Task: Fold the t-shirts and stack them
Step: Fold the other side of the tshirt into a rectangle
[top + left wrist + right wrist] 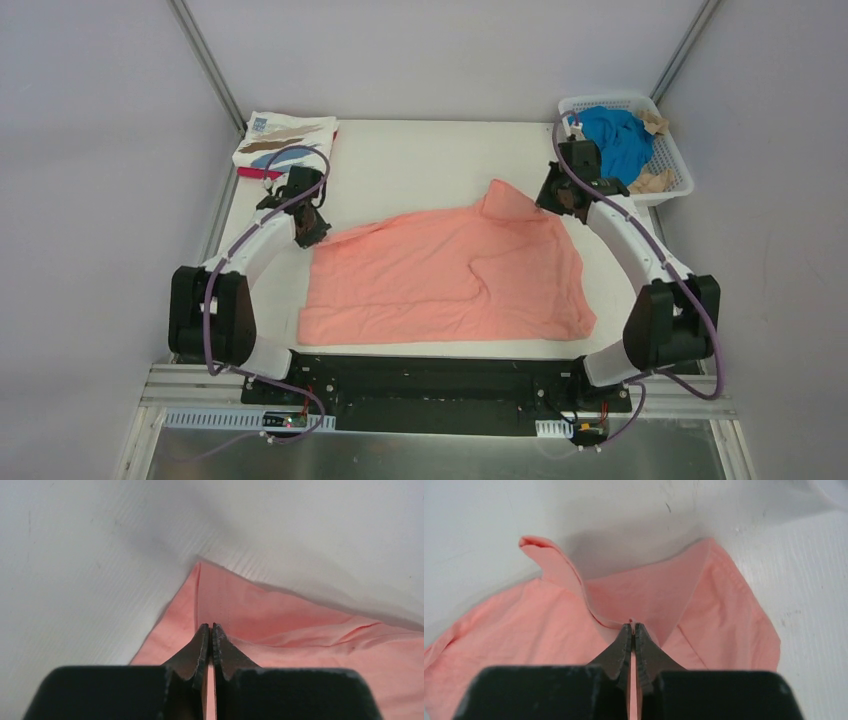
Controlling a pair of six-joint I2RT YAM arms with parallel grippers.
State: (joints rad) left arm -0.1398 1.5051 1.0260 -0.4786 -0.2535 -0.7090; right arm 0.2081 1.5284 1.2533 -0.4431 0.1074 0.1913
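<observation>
The large salmon-pink t-shirt (450, 275) lies spread, partly folded, in the middle of the table. My left gripper (312, 230) is shut on its far left corner; in the left wrist view the gripper (210, 626) pinches pink cloth (280, 615). My right gripper (558, 200) is shut on the shirt's far right part, where a flap stands up; in the right wrist view the gripper (632, 625) pinches a fold of the cloth (649, 590). A folded white t-shirt with brown and blue brushstrokes (287, 138) lies at the back left on a magenta one (254, 172).
A white lattice basket (676, 160) stands at the back right corner, holding a bright blue t-shirt (615, 135) and a tan one (652, 182). Bare white table (420, 165) shows behind the pink shirt. Grey walls enclose the table.
</observation>
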